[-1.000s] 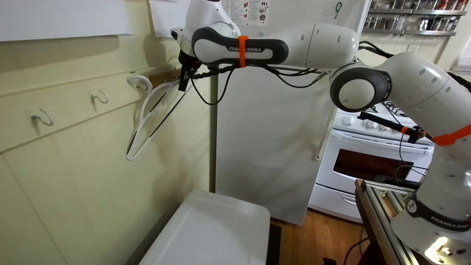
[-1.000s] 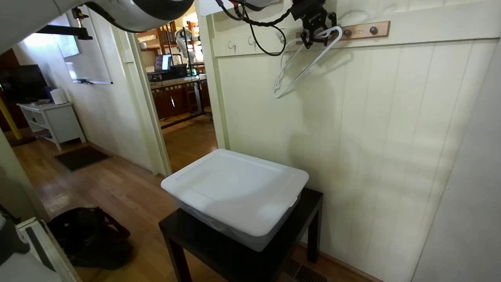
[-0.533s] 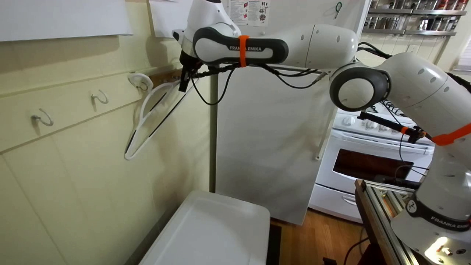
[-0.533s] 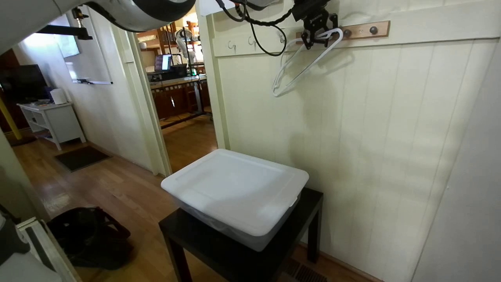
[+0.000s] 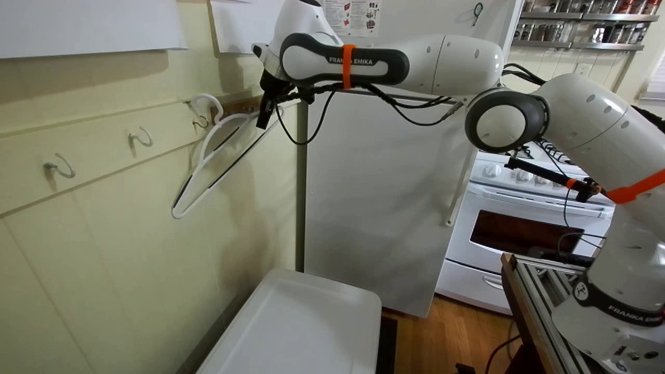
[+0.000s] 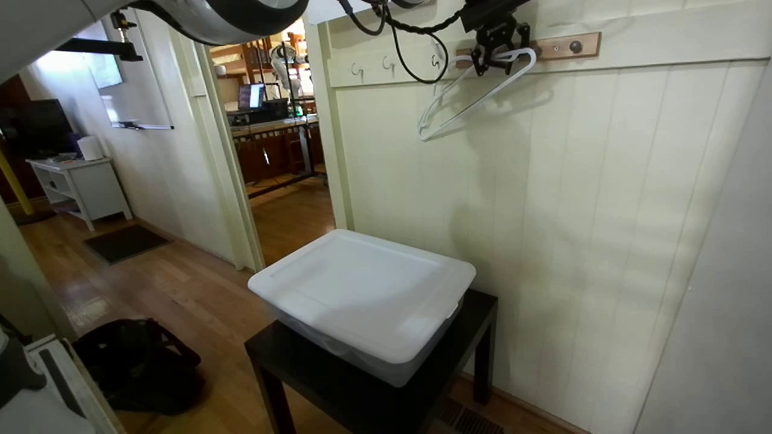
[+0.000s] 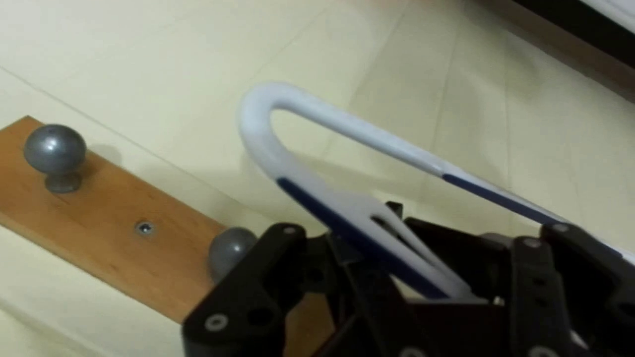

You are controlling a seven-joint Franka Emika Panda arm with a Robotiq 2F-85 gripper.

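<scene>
Hanger [image 7: 342, 203], white, one, tilted in front of the wall [image 6: 579, 211], clasped firmly in the closed jaws, its hooked end just beside a wall hook [image 5: 200, 123], contact unclear; rail [image 7: 99, 213], wooden, with round knobs [image 7: 54, 148], near the jaws; bin [image 6: 368, 289], lidded, standing below on a black table [image 6: 319, 374].

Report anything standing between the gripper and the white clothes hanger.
Nothing visible does: the gripper is closed on the white clothes hanger. A grey knob on the wooden strip shows partly behind the gripper in the wrist view, not between the two.
</scene>
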